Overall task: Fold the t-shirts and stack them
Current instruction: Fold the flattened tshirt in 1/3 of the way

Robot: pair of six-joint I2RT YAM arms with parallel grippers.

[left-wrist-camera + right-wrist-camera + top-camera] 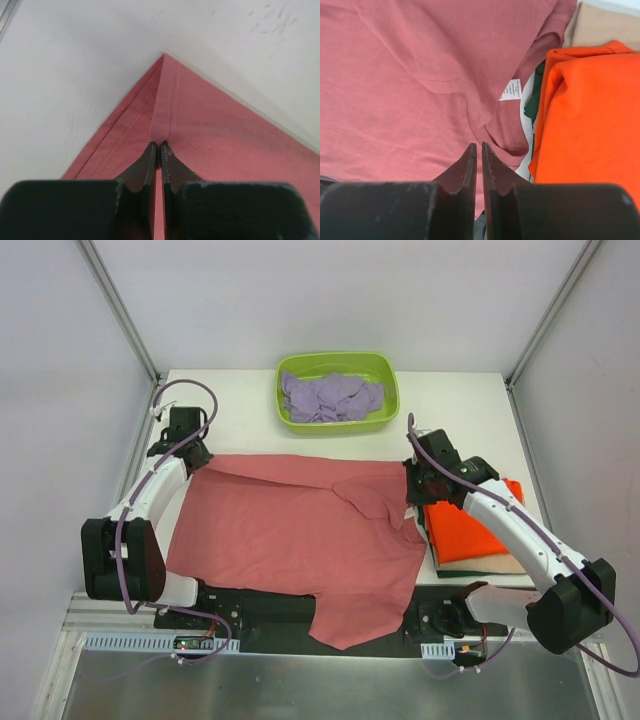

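Left gripper (159, 145) pinches the far-left corner of the salmon-red t-shirt (290, 535); right gripper (479, 146), jaws nearly together on nothing, hovers over that shirt's collar.

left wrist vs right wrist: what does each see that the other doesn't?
Left wrist only: bare table and a hemmed corner of the salmon-red t-shirt, pinched in the closed left gripper.
Right wrist only: that shirt's collar with its white label, the folded orange t-shirt, part of a tan t-shirt, and the right gripper, almost closed with nothing visibly gripped.
Both: the salmon-red shirt lying spread under the fingers.
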